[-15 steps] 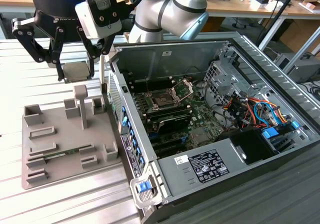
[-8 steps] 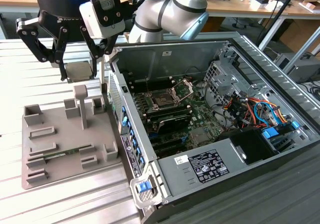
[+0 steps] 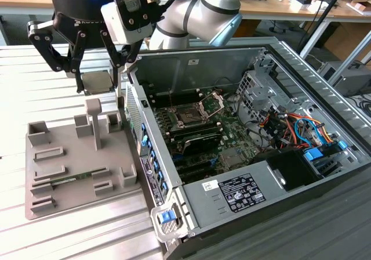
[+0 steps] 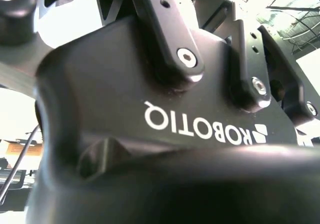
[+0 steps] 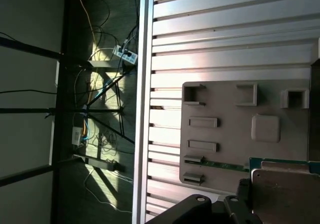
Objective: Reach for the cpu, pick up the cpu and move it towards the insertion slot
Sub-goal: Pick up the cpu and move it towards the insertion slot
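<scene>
While black fingers [image 3: 76,69] pinch the flat, square, silver-faced cpu [image 3: 97,81], the gripper [image 3: 98,86] hangs above the matte grey tray [image 3: 75,167].

Small flat square cpu [image 3: 97,82], whitish-silver face, green rim. Pinched at opposite edges in claw [image 3: 98,86], raised off worktop [image 3: 35,91], just outside computer case [image 3: 243,57] wall. Silver face close up in first wrist view [image 5: 287,194]. Insertion slot [image 3: 188,116]: square dark socket inside case, face exposed, shiny metal frame flipped up beside it. Well apart from cpu, toward exterior view's right.
</scene>
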